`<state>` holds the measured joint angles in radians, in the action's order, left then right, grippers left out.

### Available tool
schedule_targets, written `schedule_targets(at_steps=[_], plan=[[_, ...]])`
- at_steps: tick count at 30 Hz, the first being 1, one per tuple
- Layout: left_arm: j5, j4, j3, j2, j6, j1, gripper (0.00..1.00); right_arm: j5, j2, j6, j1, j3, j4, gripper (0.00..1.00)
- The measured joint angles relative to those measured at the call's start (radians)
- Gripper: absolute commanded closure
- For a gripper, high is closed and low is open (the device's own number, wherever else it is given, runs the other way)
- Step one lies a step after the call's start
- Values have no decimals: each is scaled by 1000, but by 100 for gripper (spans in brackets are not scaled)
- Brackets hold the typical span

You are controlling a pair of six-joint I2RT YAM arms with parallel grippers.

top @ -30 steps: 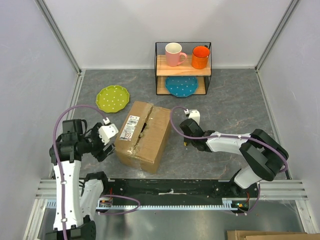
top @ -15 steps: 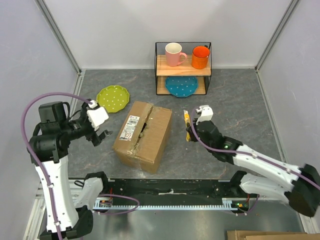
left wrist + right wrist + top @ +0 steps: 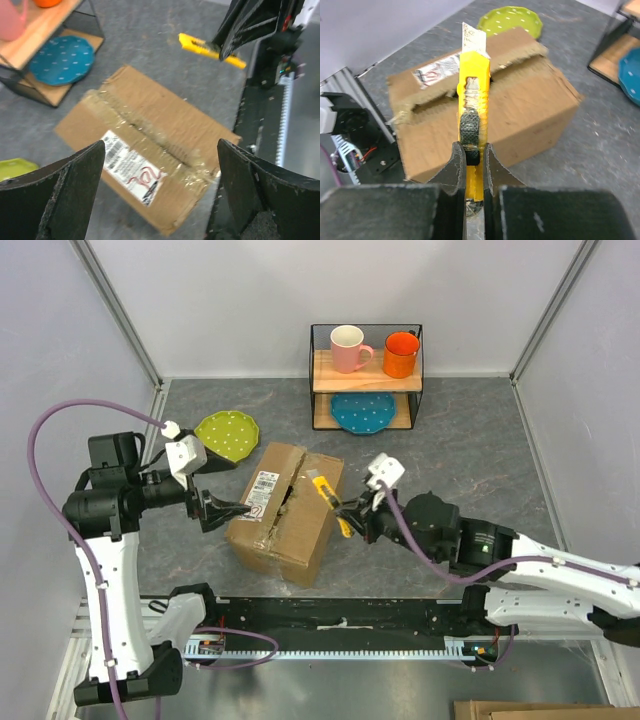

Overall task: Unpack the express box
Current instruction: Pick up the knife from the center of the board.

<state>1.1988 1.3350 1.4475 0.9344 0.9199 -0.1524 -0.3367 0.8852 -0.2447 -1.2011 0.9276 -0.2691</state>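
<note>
The express box [image 3: 285,512] is a brown carton with a white, red-marked label, lying at the table's middle. A ragged gap runs along its taped top seam [image 3: 470,82]. My left gripper [image 3: 226,510] is open at the box's label end, its fingers [image 3: 75,185] spread wide above the box [image 3: 160,125] and touching nothing. My right gripper [image 3: 357,512] is shut on a yellow utility knife [image 3: 330,498]. The knife [image 3: 472,85] has its blade out and points at the box [image 3: 530,115] from the right side. In the left wrist view the knife [image 3: 210,49] hangs beyond the box.
A black wire shelf [image 3: 366,382] at the back holds a pink mug [image 3: 348,348], an orange mug [image 3: 400,354] and a blue dotted plate [image 3: 362,412]. A green dotted plate [image 3: 226,436] lies left of the box. A black rail [image 3: 340,625] runs along the near edge.
My left gripper opened wider and swung in to the box's label end. My right gripper closed on the knife, lifted it and carried it left to the box's right edge.
</note>
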Motion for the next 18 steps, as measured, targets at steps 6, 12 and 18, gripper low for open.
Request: schedule_targets(at_steps=[6, 12, 18], plan=[[80, -211, -159, -58, -346, 41, 0, -53, 208, 88, -145, 185, 26, 99], [113, -383, -198, -65, -554, 88, 1, -60, 335, 128, -171, 257, 68, 100], [126, -451, -265, -70, -614, 93, 0, -69, 383, 145, -186, 293, 119, 100]])
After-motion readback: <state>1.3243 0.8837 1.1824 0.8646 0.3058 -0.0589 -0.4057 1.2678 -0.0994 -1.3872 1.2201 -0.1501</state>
